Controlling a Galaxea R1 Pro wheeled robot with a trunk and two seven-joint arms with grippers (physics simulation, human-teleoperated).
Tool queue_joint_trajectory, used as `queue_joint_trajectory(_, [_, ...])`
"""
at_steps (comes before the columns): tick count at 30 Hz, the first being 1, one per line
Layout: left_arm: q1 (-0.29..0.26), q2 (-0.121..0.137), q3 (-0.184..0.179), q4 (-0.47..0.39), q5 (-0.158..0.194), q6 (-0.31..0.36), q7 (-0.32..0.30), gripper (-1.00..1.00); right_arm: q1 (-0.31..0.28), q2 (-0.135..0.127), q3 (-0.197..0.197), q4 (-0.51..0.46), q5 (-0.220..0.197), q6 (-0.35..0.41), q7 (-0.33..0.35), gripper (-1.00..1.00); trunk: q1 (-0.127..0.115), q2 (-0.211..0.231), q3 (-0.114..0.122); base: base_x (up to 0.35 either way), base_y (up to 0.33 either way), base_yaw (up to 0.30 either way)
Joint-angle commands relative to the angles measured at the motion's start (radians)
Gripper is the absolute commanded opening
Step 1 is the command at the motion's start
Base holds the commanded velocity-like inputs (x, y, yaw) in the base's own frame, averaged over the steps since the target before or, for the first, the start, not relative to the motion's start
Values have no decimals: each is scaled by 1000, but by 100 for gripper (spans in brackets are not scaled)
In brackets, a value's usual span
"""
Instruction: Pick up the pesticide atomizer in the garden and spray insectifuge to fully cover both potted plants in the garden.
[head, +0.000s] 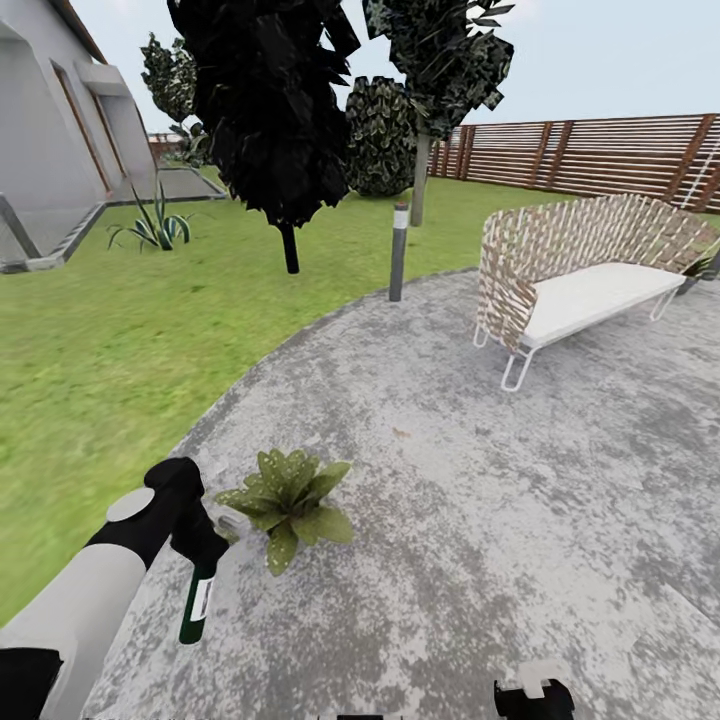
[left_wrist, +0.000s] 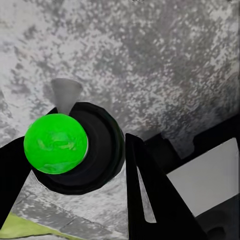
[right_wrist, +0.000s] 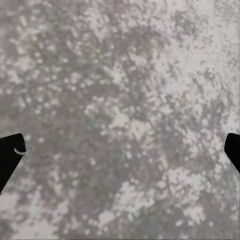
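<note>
Atomizer: slim dark-green pesticide atomizer with a white label (head: 197, 600), hanging below the left gripper (head: 200, 540) in the head view, bottle body pointing down toward the paving, its spray head hidden inside the black hand.
Left fingers: closed around the atomizer's top; in the left wrist view two black fingers (left_wrist: 150, 195) flank a round black part capped by a bright green ball (left_wrist: 56, 143), with a faint grey cone (left_wrist: 66, 95) showing beyond it.
Left arm: white forearm with black wrist (head: 90, 590), reaching in from the lower left of the head view.
Plant: low rosette of broad pointed green leaves (head: 288, 500), sitting on the paving just beside the held atomizer, on its right; pot hidden under the leaves.
Right gripper: black tips (right_wrist: 10, 155) at both edges of the right wrist view, spread wide apart over bare paving, nothing between them; part of the black hand (head: 533, 697) at the bottom edge of the head view.
Ground: grey mottled round paving (head: 480, 480), bordered by green lawn (head: 90, 360).
Seat: woven bench with white cushion and white wire legs (head: 585, 270), well apart from the plant, on the far side of the paving.
Lamp: tall grey bollard (head: 398, 250) at the paving's edge.
Backdrop: dark-leaved trees (head: 270, 110), brown horizontal-slat fence (head: 600, 150), spiky striped agave (head: 155, 225), grey house wall (head: 50, 130).
</note>
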Motion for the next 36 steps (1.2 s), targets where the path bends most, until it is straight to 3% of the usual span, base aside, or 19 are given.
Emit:
queue_joint_trajectory(1, [1,0,-3,-1,-8,10,-10,-100,0,0,-8,1,11,-3,-2,100,0,0,-1,123,-190,169])
queue_joint_trajectory(7, [7,0,-1,0,-7,10,-11,-100,0,-11,-5,8,16,-5,2,100,0,0,-1,46,-250,37])
queue_joint_trajectory(19, [8,3,4,7,-7,10,-11,-100,0,-8,-5,5,13,-4,-1,100,0,0,-1,-58,-265,20])
queue_joint_trajectory(20, [8,4,12,8,-7,10,-11,-100,0,-8,-6,4,12,-4,0,100,0,0,-1,-8,-136,245])
queue_joint_trajectory(21, [12,4,51,10,-10,9,-8,-100,0,-7,-6,4,12,-4,-1,100,0,0,-1,85,-23,271])
queue_joint_trajectory(22, [16,5,57,10,-12,9,-4,-100,0,-7,-7,4,12,-4,-1,100,0,0,-1,46,-9,274])
queue_joint_trajectory(28, [19,4,61,11,-12,9,-1,-100,0,-7,-7,4,12,-5,-1,100,0,0,-1,8,-2,276])
queue_joint_trajectory(36, [19,1,62,12,-5,9,1,-100,0,-7,-7,6,12,-3,-1,100,0,0,-1,274,-29,37])
